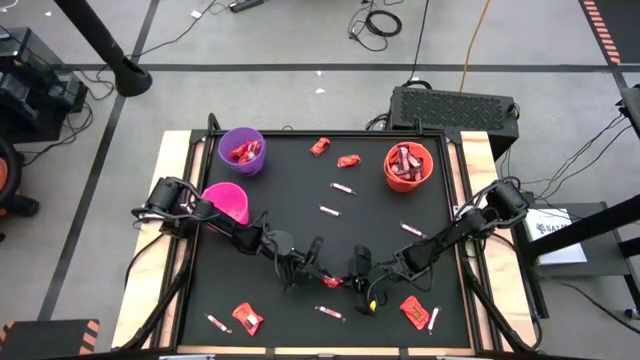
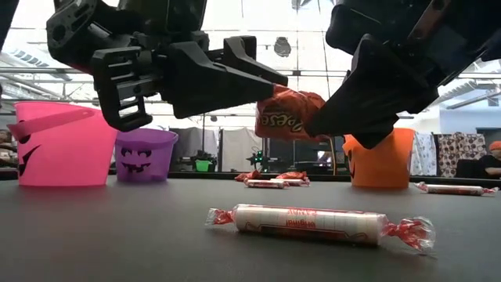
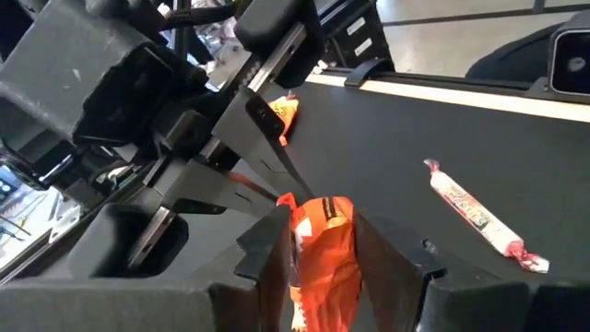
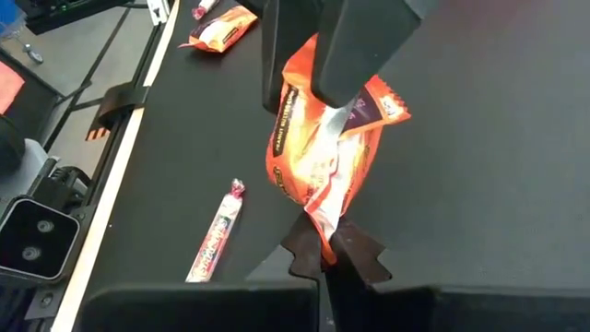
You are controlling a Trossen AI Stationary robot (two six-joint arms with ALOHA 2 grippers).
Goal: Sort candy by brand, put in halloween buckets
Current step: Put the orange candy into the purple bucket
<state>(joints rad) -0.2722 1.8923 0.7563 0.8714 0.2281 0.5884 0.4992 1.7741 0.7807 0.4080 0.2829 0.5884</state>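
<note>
black mat point(image 1: 300, 200); both grippers point(image 1: 335, 281) clamp 1 orange packet point(image 2: 288, 114); cluttered room.

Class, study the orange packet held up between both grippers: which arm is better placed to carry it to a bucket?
Probably left: the left gripper clasps the orange packet's body, while the right gripper pinches only its edge.

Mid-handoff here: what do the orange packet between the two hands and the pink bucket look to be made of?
The orange packet looks like thin glossy plastic film or foil: it crinkles, catches highlights, and bunches to a twisted tail where the right hand pinches it; the left hand also holds it. The pink bucket looks like smooth moulded plastic, slightly translucent against the light, with a matching strap handle.
</note>
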